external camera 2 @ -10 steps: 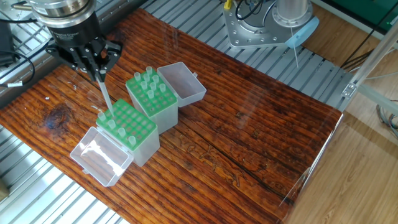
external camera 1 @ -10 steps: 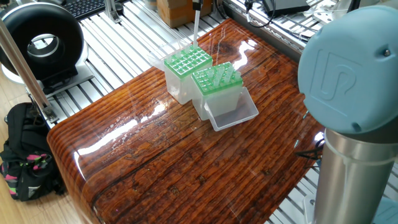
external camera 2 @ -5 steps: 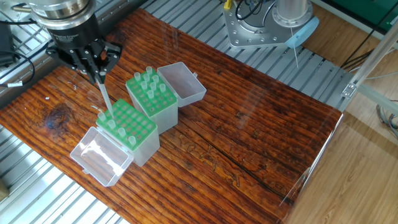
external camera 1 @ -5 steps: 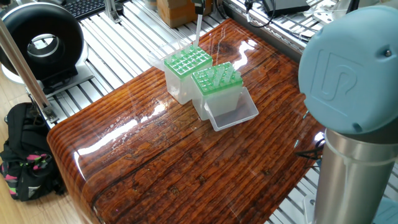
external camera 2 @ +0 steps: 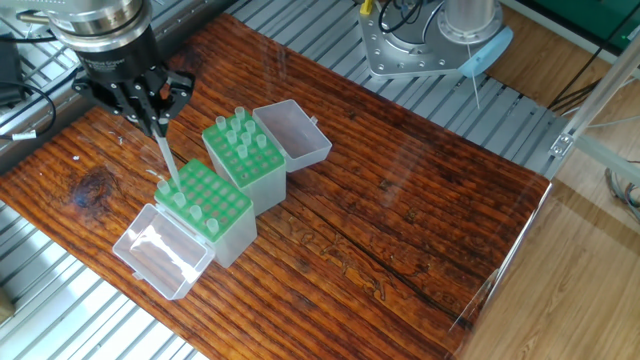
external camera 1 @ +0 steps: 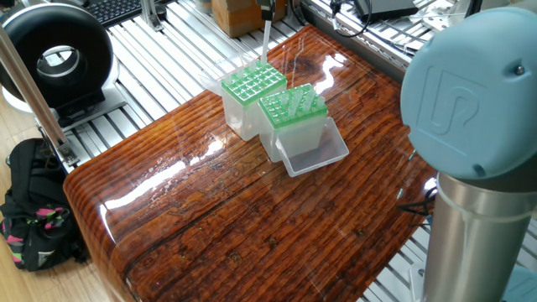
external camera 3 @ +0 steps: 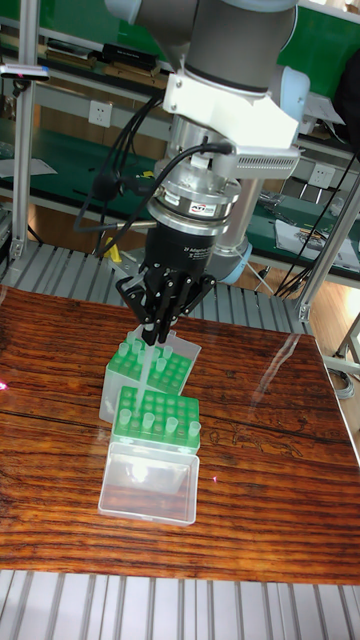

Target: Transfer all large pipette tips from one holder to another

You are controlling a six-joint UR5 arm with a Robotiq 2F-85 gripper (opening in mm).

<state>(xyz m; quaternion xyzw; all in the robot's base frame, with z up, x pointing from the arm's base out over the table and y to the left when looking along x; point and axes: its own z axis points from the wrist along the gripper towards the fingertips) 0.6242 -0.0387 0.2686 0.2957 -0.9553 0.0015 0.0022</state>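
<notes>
My gripper (external camera 2: pixel 157 112) is shut on one large pipette tip (external camera 2: pixel 168 160), a slender translucent cone that hangs point down. Its point is just over the back corner of the green-topped holder (external camera 2: pixel 215 200), where four tips stand along one edge. In the tall fixed view, the gripper (external camera 3: pixel 157 330) holds the tip (external camera 3: pixel 146 372) above the near holder (external camera 3: pixel 157 415). The second holder (external camera 2: pixel 248 152) stands right beside it and carries several upright tips (external camera 2: pixel 236 128). In one fixed view the held tip (external camera 1: pixel 266 42) hangs over the far holder (external camera 1: pixel 253 82), with the second holder (external camera 1: pixel 291 105) nearer.
Each holder has a clear lid folded open: one (external camera 2: pixel 160 250) at the near left, the other (external camera 2: pixel 292 132) towards the arm's base. The wooden table (external camera 2: pixel 400 220) lies on slatted aluminium rails. A black bag (external camera 1: pixel 33 210) sits on the floor.
The gripper and the held tip have shifted only very slightly. The holders have not moved.
</notes>
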